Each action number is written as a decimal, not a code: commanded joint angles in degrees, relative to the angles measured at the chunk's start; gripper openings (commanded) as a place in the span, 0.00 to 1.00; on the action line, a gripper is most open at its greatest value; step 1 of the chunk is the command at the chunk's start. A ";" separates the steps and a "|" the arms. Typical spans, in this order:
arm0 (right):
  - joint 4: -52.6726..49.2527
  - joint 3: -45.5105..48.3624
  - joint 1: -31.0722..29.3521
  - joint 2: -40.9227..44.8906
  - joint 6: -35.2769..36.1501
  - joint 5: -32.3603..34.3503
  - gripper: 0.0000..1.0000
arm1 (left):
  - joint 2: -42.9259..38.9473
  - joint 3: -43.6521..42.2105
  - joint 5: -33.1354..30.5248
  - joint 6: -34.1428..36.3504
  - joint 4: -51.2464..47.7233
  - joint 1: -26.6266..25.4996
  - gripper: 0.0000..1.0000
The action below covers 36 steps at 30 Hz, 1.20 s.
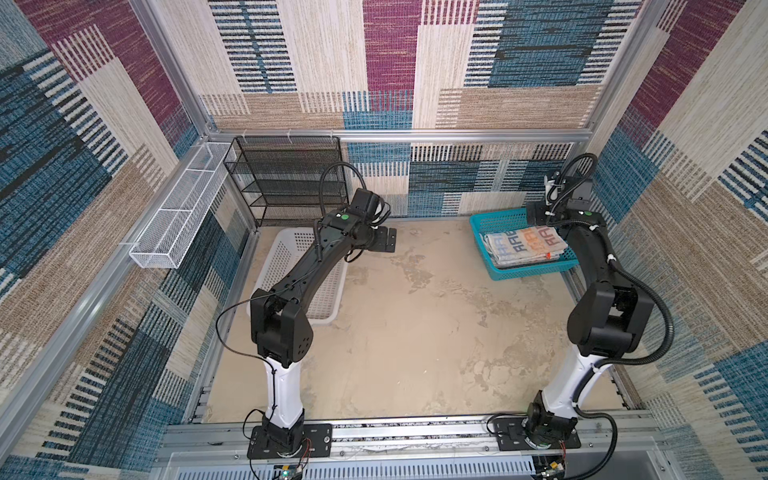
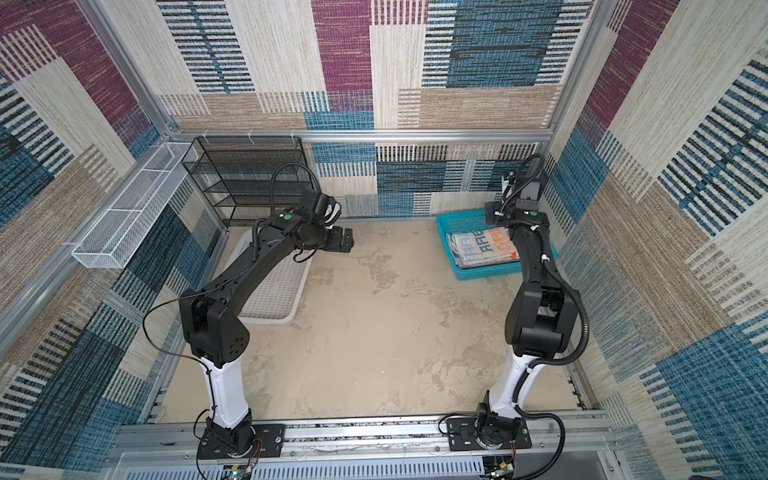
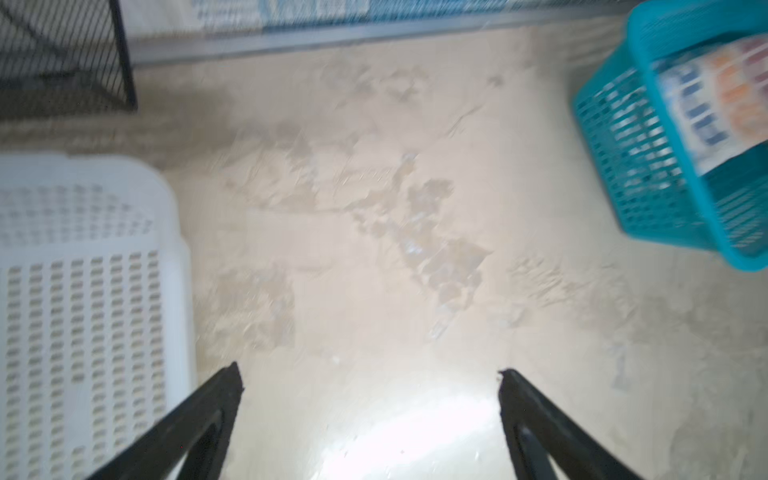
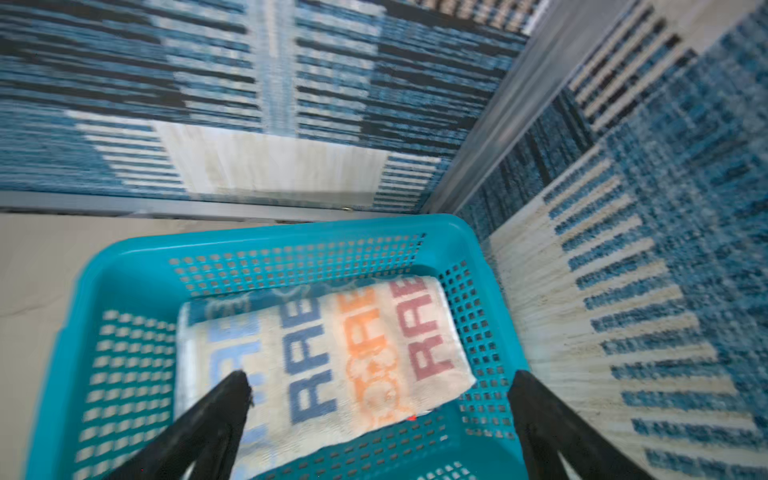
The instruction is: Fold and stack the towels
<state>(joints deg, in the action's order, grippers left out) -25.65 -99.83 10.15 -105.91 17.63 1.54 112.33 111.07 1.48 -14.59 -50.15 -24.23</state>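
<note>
Right wrist view showed us the folded towels (image 4: pixel 324 365) stacked inside the teal basket (image 4: pixel 291 232) at the far right corner of the tabletop (image 1: pixel 415 332), the lettered one on top. The right jaws hung wide open above them, gripping nothing. The left jaws stood open too, over the tabletop beside the white basket (image 3: pixel 83 174).

Towels (image 1: pixel 521 248) stacked in far-right basket (image 1: pixel 536 273); second basket (image 1: pixel 284 253) left, before mesh rack (image 1: pixel 286 178).

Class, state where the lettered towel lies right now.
In a top view, the lettered towel lies folded inside the teal basket at the far right.
</note>
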 commanded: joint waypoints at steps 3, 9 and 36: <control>3.54 7.17 -6.10 8.48 -7.20 -4.51 0.99 | -4.00 -9.46 -2.16 0.91 -5.15 3.16 0.99; 12.88 21.92 -10.47 18.70 -19.80 -20.12 0.99 | -4.47 -14.55 -2.97 0.24 -3.78 4.63 0.99; 15.25 39.45 -25.29 30.92 -23.34 -13.36 0.99 | 13.32 0.91 11.23 -5.53 3.10 -7.08 0.99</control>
<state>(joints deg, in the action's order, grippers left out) -9.74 -60.66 -15.27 -76.18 -6.61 -15.77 123.39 108.68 10.07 -18.04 -47.72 -29.47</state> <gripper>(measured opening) 0.992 0.989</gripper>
